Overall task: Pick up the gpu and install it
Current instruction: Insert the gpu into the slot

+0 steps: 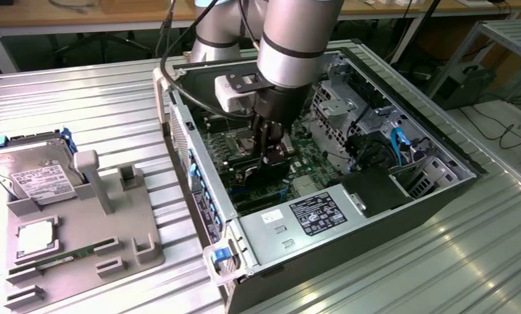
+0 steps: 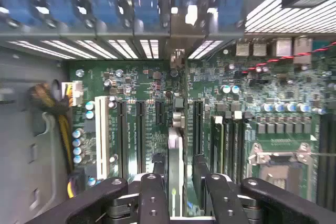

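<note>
My gripper [image 1: 273, 156] reaches down into the open computer case [image 1: 435, 196], shut on the gpu [image 1: 262, 178]. In the exterior view the gpu shows as a dark card hanging upright below the fingers, just over the green motherboard [image 1: 308, 163]. In the wrist view the gpu [image 2: 175, 148] is seen edge-on as a thin pale strip between the two black fingers [image 2: 153, 195], with my gripper [image 2: 177, 182] above the row of long black expansion slots [image 2: 139, 135]. I cannot tell whether the card's lower edge touches a slot.
The case walls close in around the arm, with a power supply [image 1: 317, 212] and blue cables [image 1: 398, 144] nearby. Blue slot clips [image 2: 105, 9], yellow wires [image 2: 52, 103] and the CPU socket [image 2: 275, 161] surround the slots. A grey fixture [image 1: 85, 261] at the exterior view's left holds a hard drive [image 1: 33, 173] and RAM stick [image 1: 64, 258].
</note>
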Robot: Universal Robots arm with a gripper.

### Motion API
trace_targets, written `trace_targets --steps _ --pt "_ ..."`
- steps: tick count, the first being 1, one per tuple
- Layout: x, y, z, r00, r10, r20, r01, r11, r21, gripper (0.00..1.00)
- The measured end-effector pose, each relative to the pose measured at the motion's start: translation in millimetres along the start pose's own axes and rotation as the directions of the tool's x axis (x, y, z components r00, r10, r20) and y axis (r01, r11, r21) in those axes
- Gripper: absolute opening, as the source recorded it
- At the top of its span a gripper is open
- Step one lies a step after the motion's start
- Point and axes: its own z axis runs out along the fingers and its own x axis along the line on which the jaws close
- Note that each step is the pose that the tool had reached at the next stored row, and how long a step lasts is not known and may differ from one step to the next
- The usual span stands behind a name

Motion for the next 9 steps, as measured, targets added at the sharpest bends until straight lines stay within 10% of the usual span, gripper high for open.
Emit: trace_targets --steps 2,9 --pt "-0.2 0.1 -9.9 1.0 0.0 0.0014 0.0 1.0 0.0019 0.11" --pt "-0.2 0.1 -9.9 1.0 0.0 0.0014 0.0 1.0 0.0018 0.11"
